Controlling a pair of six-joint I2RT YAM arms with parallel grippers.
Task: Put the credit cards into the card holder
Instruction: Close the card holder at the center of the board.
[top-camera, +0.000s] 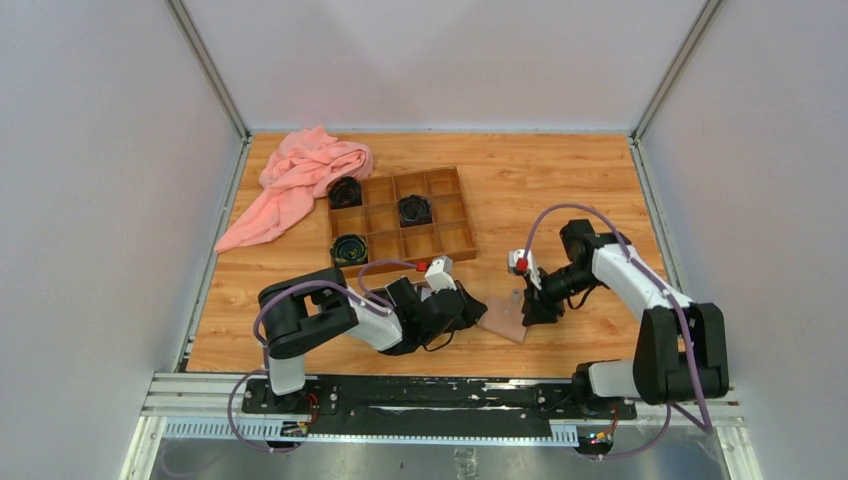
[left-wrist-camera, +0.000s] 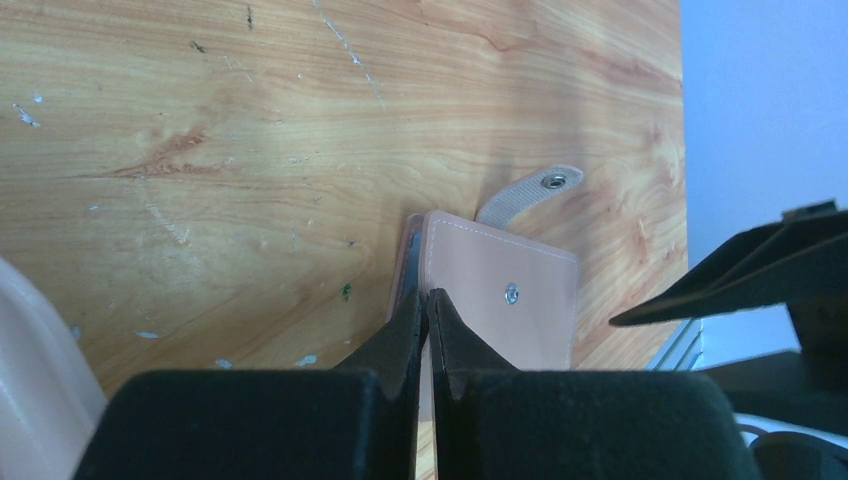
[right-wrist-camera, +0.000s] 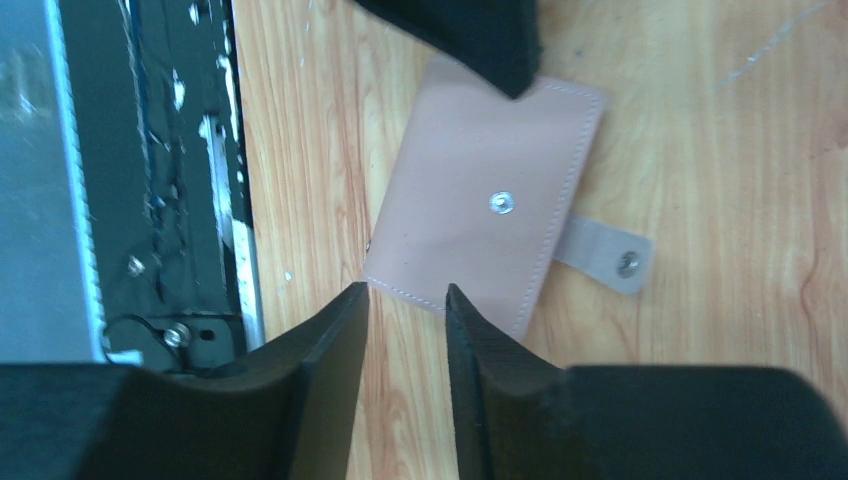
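The card holder (right-wrist-camera: 480, 220) lies flat near the table's (top-camera: 560, 180) near edge, strap unsnapped. The left gripper (left-wrist-camera: 428, 300) is closed at its edge; the right gripper (right-wrist-camera: 407, 295), jaws parted, holds nothing. No credit cards show outside it; snapping the strap probably remains.

The near edge of the card holder (left-wrist-camera: 500, 290) is hidden behind the closed fingers (left-wrist-camera: 400, 340) of the left gripper (left-wrist-camera: 428, 298); its inside is unseen. From above, the right gripper (top-camera: 530, 306) and the left one cover parts of it. A pale shape (left-wrist-camera: 40, 380) at the left edge is cut off.
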